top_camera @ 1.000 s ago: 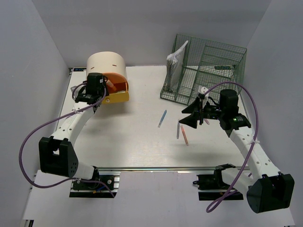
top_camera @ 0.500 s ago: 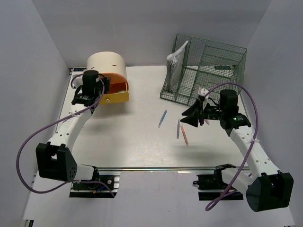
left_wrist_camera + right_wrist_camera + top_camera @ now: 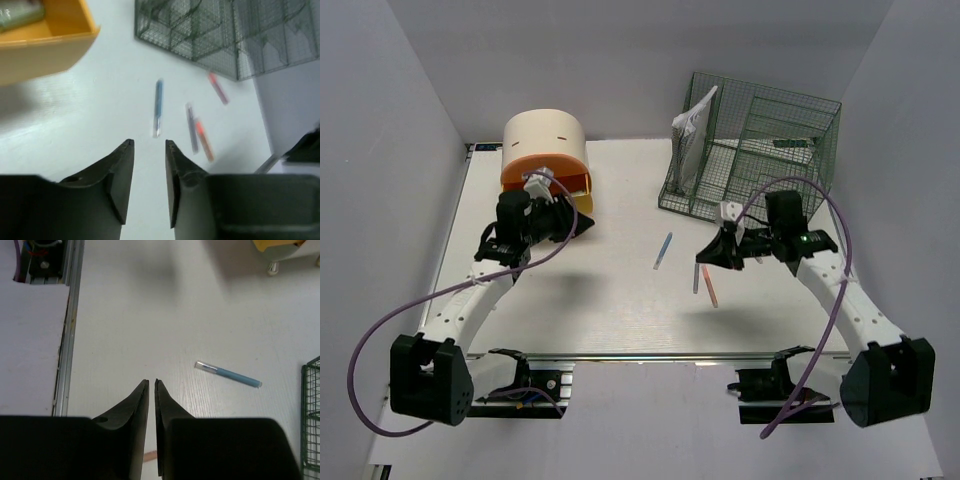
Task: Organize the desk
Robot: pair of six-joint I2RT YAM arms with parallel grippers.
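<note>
The white desk (image 3: 600, 310) carries loose pens near its middle: a blue one (image 3: 663, 251), a purple one (image 3: 696, 278) and an orange one (image 3: 709, 287). My left gripper (image 3: 582, 222) hovers beside the orange drawer (image 3: 570, 195), pointing right; in the left wrist view it (image 3: 149, 144) is open and empty, with the blue pen (image 3: 159, 106) ahead. A pink pen (image 3: 218, 88) lies near the rack. My right gripper (image 3: 705, 255) hangs over the purple and orange pens, pointing left. Its jaws (image 3: 151, 381) are almost together with nothing between, the blue pen (image 3: 228, 373) off to the right.
A green wire rack (image 3: 760, 150) with papers (image 3: 690, 130) stands at the back right. The cream round drawer box (image 3: 542, 140) sits at the back left with its orange drawer pulled out. A metal rail (image 3: 660, 355) runs along the front edge.
My left gripper has pulled back from the drawer and swung right toward the pens. My right gripper has shifted slightly left and closed from wide open.
</note>
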